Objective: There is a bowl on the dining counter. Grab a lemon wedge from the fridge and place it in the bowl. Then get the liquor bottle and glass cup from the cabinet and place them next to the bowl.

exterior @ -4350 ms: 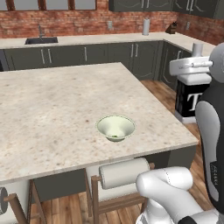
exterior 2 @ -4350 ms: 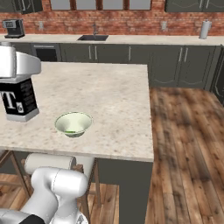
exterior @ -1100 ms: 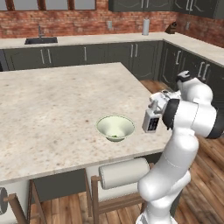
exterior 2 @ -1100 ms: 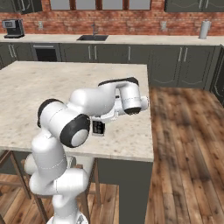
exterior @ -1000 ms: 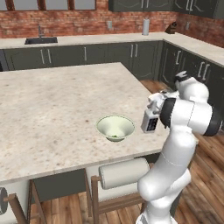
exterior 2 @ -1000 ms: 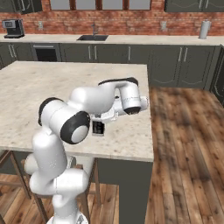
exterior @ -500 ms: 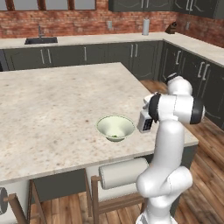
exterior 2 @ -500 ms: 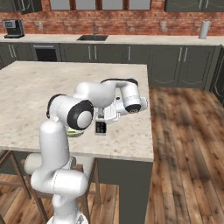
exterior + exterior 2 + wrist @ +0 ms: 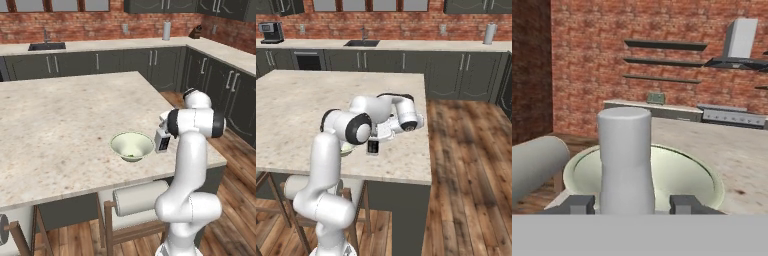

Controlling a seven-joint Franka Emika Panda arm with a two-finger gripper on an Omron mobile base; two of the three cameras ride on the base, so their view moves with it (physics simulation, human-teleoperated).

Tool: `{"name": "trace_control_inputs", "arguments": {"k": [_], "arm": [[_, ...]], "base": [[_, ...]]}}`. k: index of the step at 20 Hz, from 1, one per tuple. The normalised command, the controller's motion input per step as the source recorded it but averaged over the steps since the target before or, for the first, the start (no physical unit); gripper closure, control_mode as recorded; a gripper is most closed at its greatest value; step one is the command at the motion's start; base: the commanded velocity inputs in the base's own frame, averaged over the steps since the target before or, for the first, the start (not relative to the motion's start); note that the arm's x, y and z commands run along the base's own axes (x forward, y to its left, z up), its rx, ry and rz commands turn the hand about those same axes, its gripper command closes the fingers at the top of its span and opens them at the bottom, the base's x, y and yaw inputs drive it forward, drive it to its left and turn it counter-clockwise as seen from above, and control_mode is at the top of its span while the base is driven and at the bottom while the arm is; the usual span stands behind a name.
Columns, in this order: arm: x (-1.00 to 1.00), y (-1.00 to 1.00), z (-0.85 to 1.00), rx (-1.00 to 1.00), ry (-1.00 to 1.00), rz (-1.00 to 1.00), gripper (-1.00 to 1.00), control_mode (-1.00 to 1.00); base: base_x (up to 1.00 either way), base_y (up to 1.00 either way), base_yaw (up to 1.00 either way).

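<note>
i see my gripper pinching the liquor bottle beside the bowl, near the dining counter's front right corner; its label is unreadable.

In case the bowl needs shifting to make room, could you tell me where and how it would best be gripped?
Probably by its rim, from straight above, one finger inside and one outside. The bowl sits upright and open on the counter, and its wide, flaring wall looks too broad to span. Pick the rim away from the bottle, close beside it.
</note>
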Motion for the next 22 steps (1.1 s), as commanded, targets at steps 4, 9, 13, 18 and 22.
{"name": "trace_control_inputs", "arguments": {"k": [4, 9, 13, 18, 22], "arm": [[0.38, 0.08, -0.34, 0.0, 0.0, 0.0, 1.0, -1.0], [0.3, 0.06, -0.38, 0.0, 0.0, 0.0, 1.0, -1.0], [0.01, 0.0, -0.4, -0.02, -0.02, 0.0, 1.0, -1.0], [-0.09, 0.02, -0.28, -0.05, -0.08, 0.0, -1.0, -1.0], [-0.08, 0.0, -0.02, -0.03, -0.13, 0.0, -1.0, -1.0]], "base": [[0.0, 0.0, 0.0], [0.0, 0.0, 0.0], [0.0, 0.0, 0.0], [0.0, 0.0, 0.0], [0.0, 0.0, 0.0]]}}
